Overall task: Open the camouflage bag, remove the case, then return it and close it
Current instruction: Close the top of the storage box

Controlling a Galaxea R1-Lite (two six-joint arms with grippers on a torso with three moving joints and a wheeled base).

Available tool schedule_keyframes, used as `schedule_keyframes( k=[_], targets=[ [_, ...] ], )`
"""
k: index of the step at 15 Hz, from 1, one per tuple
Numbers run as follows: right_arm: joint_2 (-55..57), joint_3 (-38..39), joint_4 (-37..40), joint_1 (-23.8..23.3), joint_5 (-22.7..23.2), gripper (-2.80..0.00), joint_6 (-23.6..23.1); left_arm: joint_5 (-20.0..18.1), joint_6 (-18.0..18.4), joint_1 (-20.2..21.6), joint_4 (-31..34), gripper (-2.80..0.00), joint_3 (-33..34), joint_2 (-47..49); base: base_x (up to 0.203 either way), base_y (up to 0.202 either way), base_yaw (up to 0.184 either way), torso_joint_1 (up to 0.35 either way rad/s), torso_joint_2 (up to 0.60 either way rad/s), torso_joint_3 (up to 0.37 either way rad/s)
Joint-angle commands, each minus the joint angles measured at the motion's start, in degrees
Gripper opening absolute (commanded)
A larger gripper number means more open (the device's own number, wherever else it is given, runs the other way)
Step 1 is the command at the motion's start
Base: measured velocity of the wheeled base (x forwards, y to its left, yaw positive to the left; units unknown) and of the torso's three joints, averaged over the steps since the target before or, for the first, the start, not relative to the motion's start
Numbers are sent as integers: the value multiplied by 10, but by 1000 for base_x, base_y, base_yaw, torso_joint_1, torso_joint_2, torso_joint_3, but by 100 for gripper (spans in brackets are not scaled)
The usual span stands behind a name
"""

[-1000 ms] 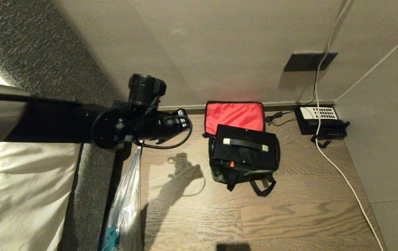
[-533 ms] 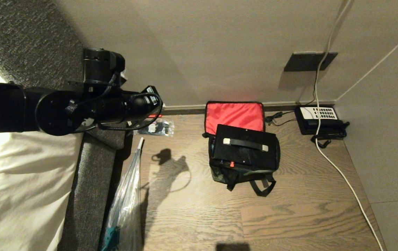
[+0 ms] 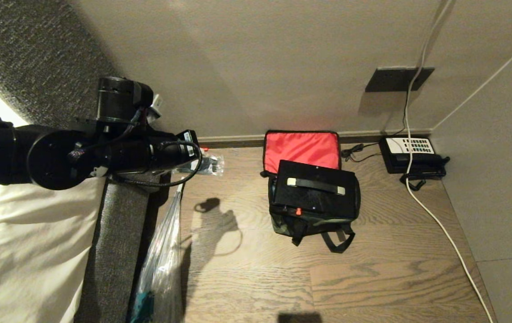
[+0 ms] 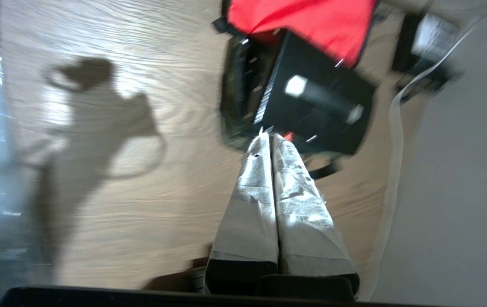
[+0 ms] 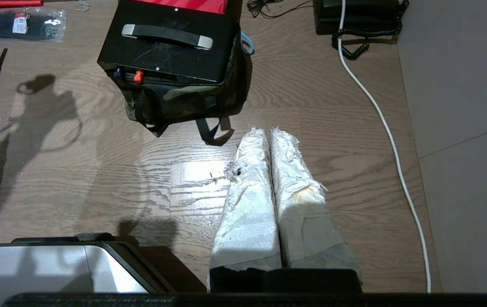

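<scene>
Head view: case (image 3: 316,190) sat atop the open camouflage bag (image 3: 309,224) on the floor (image 3: 372,278), no readable writing. Left wrist view: left gripper (image 4: 270,138), fingers pressed together, empty. Right wrist view: right gripper (image 5: 269,133), fingers together, empty.

Wooden floor (image 3: 260,278) carries the camouflage bag (image 3: 312,224), open, near the wall. A black telephone (image 3: 410,154), white cable (image 3: 439,224) and clear plastic packet (image 3: 202,163) also lie there.

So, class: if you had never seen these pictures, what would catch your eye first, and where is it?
The bag's bright red open flap leans against the wall, with the black case sitting in the bag's mouth. The robot's black left arm reaches in from the left, above the bed edge.
</scene>
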State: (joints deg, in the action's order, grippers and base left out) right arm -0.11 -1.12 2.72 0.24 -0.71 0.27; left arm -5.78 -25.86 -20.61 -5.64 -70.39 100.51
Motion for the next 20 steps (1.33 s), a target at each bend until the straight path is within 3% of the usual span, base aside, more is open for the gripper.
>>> schedule_keyframes(
  k=[1, 11, 16, 20],
  targets=[
    [-13, 0, 0, 0, 0, -280, 0, -3, 8, -3, -2, -280, 39, -19, 0, 0, 0, 0, 0, 0],
    [-13, 1, 0, 0, 0, -280, 0, -5, 9, -5, -1, -280, 29, -1, 0, 0, 0, 0, 0, 0],
    [-13, 0, 0, 0, 0, -280, 0, -5, 6, -5, -1, -280, 13, 14, 158, 0, 1, 4, 1, 4],
    [-13, 0, 0, 0, 0, -280, 0, -3, 5, -11, 1, -280, 16, 19, 14, 0, -1, -1, 0, 0]
  ],
)
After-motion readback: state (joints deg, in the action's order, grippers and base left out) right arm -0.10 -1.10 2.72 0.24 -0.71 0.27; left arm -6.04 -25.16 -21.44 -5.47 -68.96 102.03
